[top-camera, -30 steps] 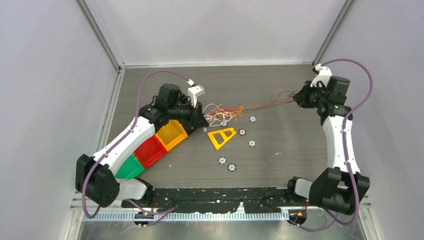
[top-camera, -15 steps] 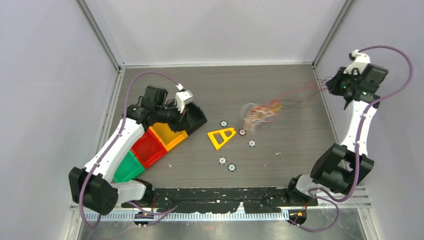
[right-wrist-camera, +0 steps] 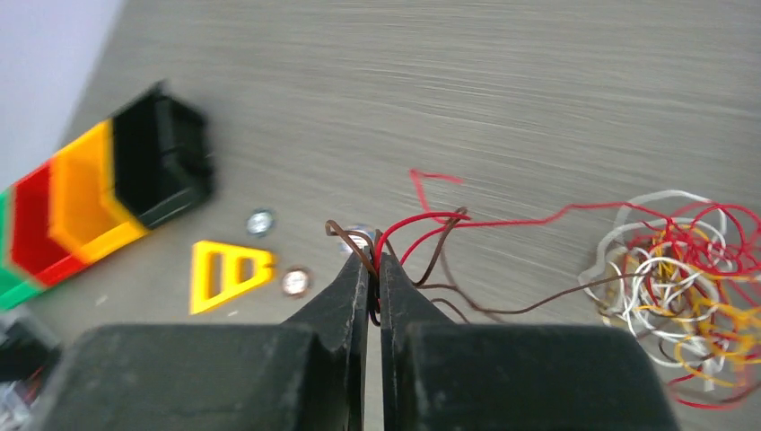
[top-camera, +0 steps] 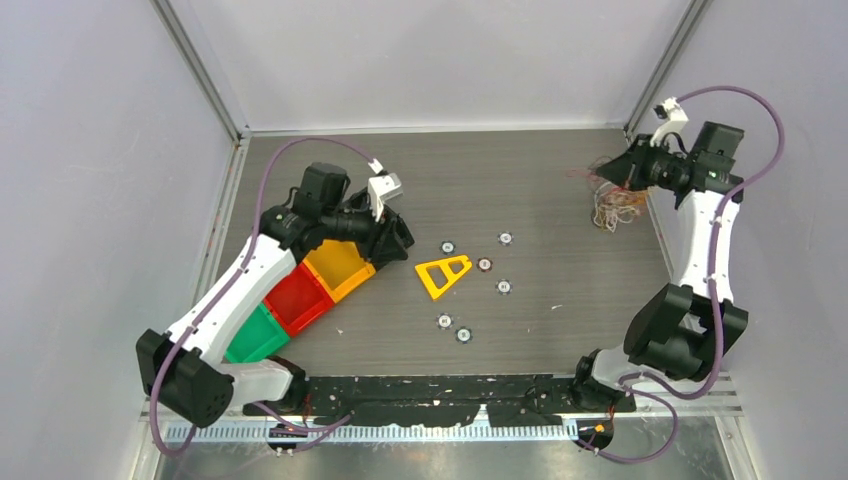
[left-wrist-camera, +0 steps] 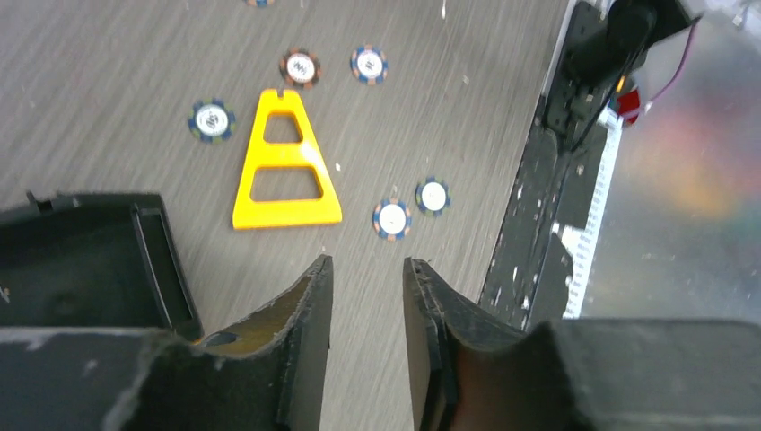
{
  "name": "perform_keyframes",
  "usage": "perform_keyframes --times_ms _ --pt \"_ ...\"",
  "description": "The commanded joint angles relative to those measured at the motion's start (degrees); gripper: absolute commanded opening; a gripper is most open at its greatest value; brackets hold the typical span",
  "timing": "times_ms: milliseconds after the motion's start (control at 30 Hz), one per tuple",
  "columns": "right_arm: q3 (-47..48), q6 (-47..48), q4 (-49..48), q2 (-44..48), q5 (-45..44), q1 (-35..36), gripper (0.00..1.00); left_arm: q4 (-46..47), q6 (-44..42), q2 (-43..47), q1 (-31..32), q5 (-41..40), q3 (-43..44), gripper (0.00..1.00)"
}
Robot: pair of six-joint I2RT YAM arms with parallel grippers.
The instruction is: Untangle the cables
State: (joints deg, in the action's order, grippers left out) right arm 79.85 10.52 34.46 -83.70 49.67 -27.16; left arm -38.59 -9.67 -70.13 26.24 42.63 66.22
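Two or three strands, red and brown, are clamped in the closed right gripper [right-wrist-camera: 372, 269]. The rest of the cables [right-wrist-camera: 682, 287] sit bunched as one knot just beside it, near the table's [top-camera: 560, 260] far right edge. Left gripper [left-wrist-camera: 368, 269] is slightly parted, holds nothing, and is well apart.

Risk: pulling without a counter-hold would drag or tighten the knot, and thin strands may slip.

One second ago the bundle was stretched between both grippers mid-table.
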Motion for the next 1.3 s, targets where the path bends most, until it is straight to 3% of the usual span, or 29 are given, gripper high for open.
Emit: perform_keyframes --times_ms 0,100,200,367,467,533,567,633,700,833,1000,1167,1267 --pt "6.8 -2.7 2.5 6.9 16.8 5.1 0.05 7.5 4.7 -2.4 0.5 3.0 5.6 0.39" --pt "6.3 -16.9 -9.1 12.4 19.9 6.3 0.05 10.2 6.1 -2.2 0.6 3.1 5.6 0.51" --pt "7.1 -21.3 -13.7 14.3 19.4 6.3 0.05 10.7 5.7 -2.1 0.6 1.6 5.4 0.57" --pt "5.5 -2.4 4.7 10.7 8.5 6.5 0.05 9.9 2.7 -3.6 1.3 -1.9 4.9 0.58" --pt "0.1 10.3 10.4 6.0 -0.3 7.2 0.07 10.1 2.5 -6.4 2.9 -4.7 4.9 0.58" --pt "-2.7 16.1 13.3 2.2 -7.1 8.1 0.28 10.7 3.1 -9.1 4.5 -7.2 5.4 0.57" --pt "-3.3 17.4 14.7 -0.4 -11.1 8.5 0.48 11.0 3.5 -10.7 5.4 -8.8 5.9 0.56" --pt "-4.1 19.5 17.0 -3.3 -14.6 8.7 0.73 11.0 4.7 -14.0 7.0 -10.0 6.9 0.56" --pt "-4.1 20.7 19.6 -4.4 -15.3 9.1 0.79 11.0 6.6 -17.3 8.2 -9.5 7.7 0.55" --pt "-6.4 23.2 24.2 -1.5 -15.8 11.9 0.83 10.8 7.6 -20.6 10.3 -5.7 6.6 0.57" --pt "-12.9 27.3 32.4 3.1 -9.2 17.9 0.83 14.6 9.3 -19.8 14.7 -0.9 1.2 0.60" --pt "-22.8 20.9 22.9 6.4 -12.6 31.9 0.85 18.7 14.0 -19.2 16.0 1.4 -3.0 0.60" --pt "-21.8 18.7 21.1 2.7 -14.6 39.0 0.87 20.4 15.1 -17.7 16.1 2.9 -4.7 0.65"
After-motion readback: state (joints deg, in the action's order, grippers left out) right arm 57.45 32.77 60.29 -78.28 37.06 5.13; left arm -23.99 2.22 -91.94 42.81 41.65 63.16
